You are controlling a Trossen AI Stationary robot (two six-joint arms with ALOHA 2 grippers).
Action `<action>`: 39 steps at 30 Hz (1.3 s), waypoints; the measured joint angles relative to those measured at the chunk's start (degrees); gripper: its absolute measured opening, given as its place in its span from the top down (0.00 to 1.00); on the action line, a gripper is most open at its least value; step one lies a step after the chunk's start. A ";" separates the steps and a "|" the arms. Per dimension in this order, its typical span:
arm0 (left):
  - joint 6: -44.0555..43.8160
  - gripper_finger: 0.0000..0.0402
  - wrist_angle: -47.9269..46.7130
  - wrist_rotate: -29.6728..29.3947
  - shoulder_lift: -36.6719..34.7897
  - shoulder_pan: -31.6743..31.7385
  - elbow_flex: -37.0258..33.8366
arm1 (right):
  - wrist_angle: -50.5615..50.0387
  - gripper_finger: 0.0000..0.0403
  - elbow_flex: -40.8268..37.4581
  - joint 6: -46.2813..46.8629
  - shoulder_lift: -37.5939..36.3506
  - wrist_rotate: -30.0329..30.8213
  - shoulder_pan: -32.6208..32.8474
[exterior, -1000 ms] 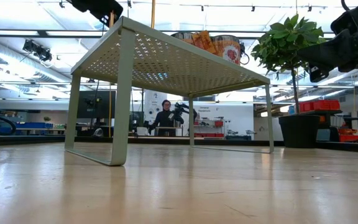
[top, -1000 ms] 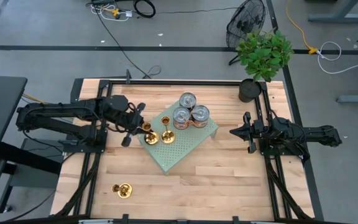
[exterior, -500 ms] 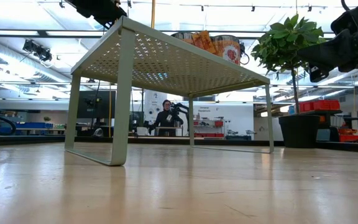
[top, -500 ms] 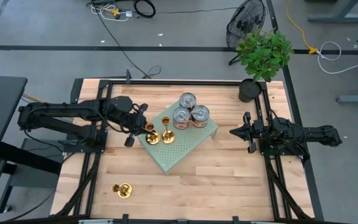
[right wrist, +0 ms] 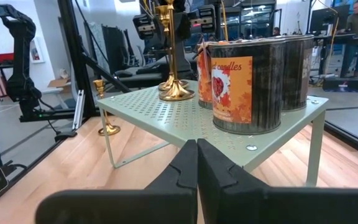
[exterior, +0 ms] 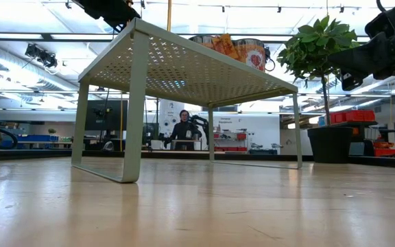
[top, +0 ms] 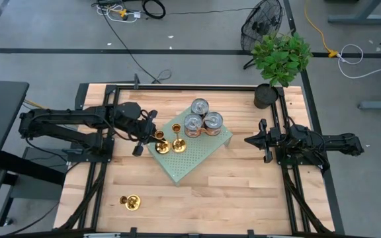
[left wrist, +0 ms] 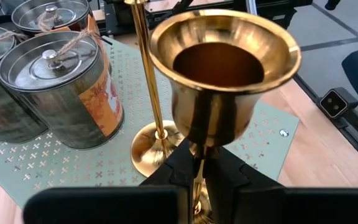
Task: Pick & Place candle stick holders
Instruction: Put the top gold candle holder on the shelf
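Left gripper (top: 152, 133) clamped on thin stem of shiny brass candle stick holder (left wrist: 224, 93), high grip keeps it upright over pale green perforated metal shelf (top: 200, 155) beside second brass holder (top: 178, 144); third brass holder (top: 131, 201) on wooden table (top: 243, 192); right gripper (top: 253, 140) closed, parked aside.

Two brass candle stick holders (top: 169, 143) upright, third (top: 131, 201) toppled.

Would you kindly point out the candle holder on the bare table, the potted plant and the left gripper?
candle holder on the table (top: 131, 201), high view, its base.
potted plant (top: 282, 56), high view, its leaves.
left gripper (top: 152, 137), high view, between its fingertips.
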 joint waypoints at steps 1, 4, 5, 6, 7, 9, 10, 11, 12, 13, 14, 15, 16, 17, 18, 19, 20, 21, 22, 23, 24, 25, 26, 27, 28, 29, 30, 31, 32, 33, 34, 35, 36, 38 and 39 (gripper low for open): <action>0.01 0.93 0.01 0.00 0.00 0.00 0.00 | 0.00 0.99 0.01 -0.01 0.00 0.01 0.00; -0.01 0.93 0.10 0.00 0.37 0.00 0.04 | 0.00 0.99 0.01 -0.02 0.00 -0.01 0.02; -0.19 0.92 0.00 -0.02 0.44 0.00 0.04 | 0.00 0.99 0.01 0.00 0.00 0.01 0.00; -0.28 0.91 0.02 0.00 0.44 0.00 0.04 | 0.00 0.99 0.01 -0.02 0.00 0.00 0.02; -0.26 0.90 0.02 0.00 0.42 0.00 0.04 | 0.00 0.99 0.01 -0.02 0.00 0.01 0.01; -0.28 0.88 0.11 0.00 0.70 0.00 0.06 | 0.00 0.99 0.01 -0.01 0.00 0.01 0.01; -0.28 0.87 0.13 0.00 0.85 0.00 0.09 | 0.00 0.99 0.01 -0.01 0.00 0.00 0.01; -0.28 0.87 -0.09 0.00 0.87 0.00 0.09 | -0.01 0.99 0.01 0.00 0.00 0.01 0.00; -0.26 0.87 -0.05 0.00 0.86 0.00 0.09 | -0.01 0.99 0.01 -0.01 0.00 0.01 0.00; -0.27 0.87 0.15 0.02 0.85 0.00 0.09 | 0.00 0.99 0.01 -0.02 0.00 0.01 0.00; -0.28 0.87 0.11 0.00 0.85 -0.02 0.09 | -0.02 0.99 -0.01 0.00 0.00 -0.01 0.00; -0.27 0.87 0.07 0.00 0.85 -0.02 0.09 | 0.00 0.99 0.01 -0.02 0.00 -0.01 0.02; -0.28 0.88 0.08 0.02 0.91 -0.02 0.09 | 0.00 0.99 0.01 -0.02 0.00 0.01 0.00; -0.28 0.88 0.11 0.01 1.00 -0.02 0.09 | 0.00 0.99 0.01 -0.01 0.00 0.00 0.00; -0.28 0.88 0.06 0.00 1.08 -0.02 0.09 | -0.02 0.99 0.01 -0.01 0.00 0.00 0.00; -0.28 0.88 -0.11 0.00 1.09 -0.02 0.09 | 0.00 0.99 0.00 -0.01 0.00 0.00 0.01; -0.28 0.88 -0.08 0.00 1.09 -0.02 0.09 | 0.00 0.99 -0.01 0.00 0.00 0.01 0.02; -0.28 0.88 0.04 0.01 1.09 -0.02 0.09 | 0.00 0.99 0.01 -0.02 0.00 0.00 0.02; -0.28 0.88 0.04 0.00 1.09 -0.02 0.09 | -0.02 0.99 0.01 0.00 0.00 0.01 0.02; -0.28 0.88 -0.02 0.00 1.09 -0.02 0.09 | -0.02 0.99 0.01 0.00 0.00 0.01 0.00; -0.28 0.88 -0.02 0.00 1.09 -0.02 0.09 | 0.00 0.99 0.00 -0.01 0.00 0.00 0.01; -0.28 0.88 0.00 0.02 1.09 -0.02 0.09 | -0.02 0.99 0.00 -0.01 0.00 -0.01 0.00; -0.28 0.88 -0.01 0.00 1.09 -0.02 0.09 | -0.02 0.99 0.01 0.00 0.00 -0.01 0.02; -0.28 0.88 -0.04 0.00 1.09 -0.02 0.09 | 0.00 0.99 0.01 -0.01 0.00 0.01 0.01; -0.28 0.88 -0.03 0.00 1.09 -0.02 0.09 | 0.00 0.99 0.00 -0.01 0.00 0.01 0.00; -0.28 0.88 -0.02 0.00 1.09 -0.02 0.09 | 0.00 0.99 0.01 -0.01 0.00 0.00 0.01; -0.28 0.88 -0.04 0.00 1.09 -0.02 0.09 | -0.01 0.99 0.00 0.00 0.00 0.01 0.02; -0.28 0.88 -0.04 0.00 1.09 -0.02 0.09 | 0.00 0.99 0.01 -0.02 0.00 0.00 0.02; -0.28 0.87 -0.04 0.00 1.09 -0.02 0.09 | 0.00 0.99 0.01 -0.01 0.00 0.01 0.00; -0.28 0.87 -0.04 0.00 1.09 -0.02 0.09 | 0.00 0.99 0.00 -0.01 0.00 0.01 0.02; -0.28 0.86 -0.04 0.00 1.09 -0.02 0.09 | 0.00 0.99 0.01 0.00 0.00 0.01 0.02; -0.28 0.86 -0.04 0.00 1.09 -0.02 0.09 | 0.00 0.99 0.01 -0.02 0.00 -0.01 0.02; -0.28 0.86 -0.04 -0.09 1.09 -0.02 0.09 | -0.01 0.99 0.01 0.00 0.00 0.00 0.01; -0.28 0.85 -0.04 -0.64 1.09 -0.02 0.09 | -0.02 0.99 0.01 -0.02 0.00 0.01 0.02; -0.28 0.84 -0.04 -0.83 1.09 -0.02 0.09 | -0.02 0.99 0.01 -0.02 0.00 0.01 0.01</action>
